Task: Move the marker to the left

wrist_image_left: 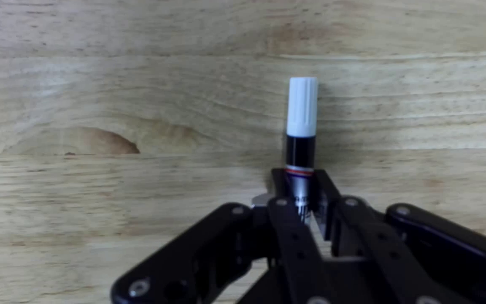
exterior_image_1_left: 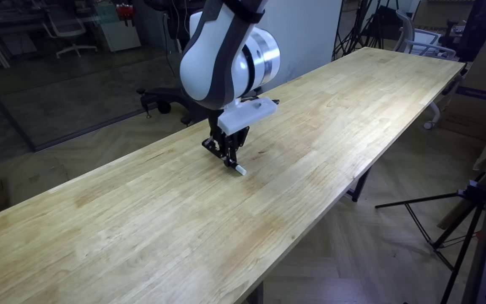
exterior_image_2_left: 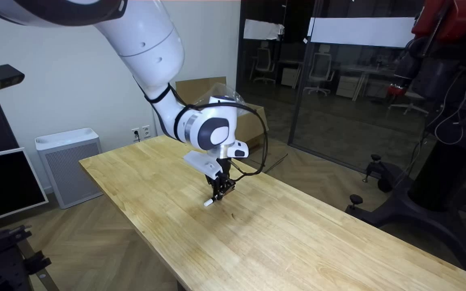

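The marker [wrist_image_left: 301, 145] has a white ribbed cap, a black collar, a thin red and white band and a silver printed body. In the wrist view its capped end points to the top of the picture. My gripper [wrist_image_left: 299, 183] is shut on its body, one black finger against each side. The rear end is hidden by the fingers. In both exterior views the white cap [exterior_image_1_left: 241, 170] [exterior_image_2_left: 208, 202] sticks out from the gripper [exterior_image_1_left: 231, 163] [exterior_image_2_left: 217, 196], low at the tabletop. I cannot tell whether the marker touches the wood.
The long wooden table [exterior_image_1_left: 150, 219] stretches out on both sides of the gripper. Its long edges stand clear above the floor. A dark wheeled stand [exterior_image_2_left: 431, 202] is beyond one long edge. A tripod [exterior_image_1_left: 458, 219] stands off the opposite edge. A cardboard box [exterior_image_2_left: 253, 125] is behind the arm.
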Robot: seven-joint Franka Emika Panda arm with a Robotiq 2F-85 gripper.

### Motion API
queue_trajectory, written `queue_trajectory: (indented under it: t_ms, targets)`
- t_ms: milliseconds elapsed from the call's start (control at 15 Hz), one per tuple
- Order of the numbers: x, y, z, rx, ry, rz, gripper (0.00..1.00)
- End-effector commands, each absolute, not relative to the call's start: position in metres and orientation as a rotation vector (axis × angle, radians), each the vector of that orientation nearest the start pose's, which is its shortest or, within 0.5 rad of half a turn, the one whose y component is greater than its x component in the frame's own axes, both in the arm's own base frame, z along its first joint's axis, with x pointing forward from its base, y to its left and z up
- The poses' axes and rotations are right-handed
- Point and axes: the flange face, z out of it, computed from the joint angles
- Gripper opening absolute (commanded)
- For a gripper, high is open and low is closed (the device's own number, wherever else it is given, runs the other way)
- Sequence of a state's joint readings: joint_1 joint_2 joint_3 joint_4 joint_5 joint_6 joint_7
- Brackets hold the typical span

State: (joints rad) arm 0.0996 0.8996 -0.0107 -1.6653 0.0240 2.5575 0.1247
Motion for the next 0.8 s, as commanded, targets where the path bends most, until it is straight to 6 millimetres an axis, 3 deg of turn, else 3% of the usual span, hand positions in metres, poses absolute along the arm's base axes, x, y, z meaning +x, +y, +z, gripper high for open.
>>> queue_trajectory:
  t_ms: [0,733]
  targets:
    - [0.671,0.0654,0.0821,-3.149,0.122,-0.029,0.04]
    - [0.6718,0.0629,0.0838,-3.153,0.139,-0.027,0.04]
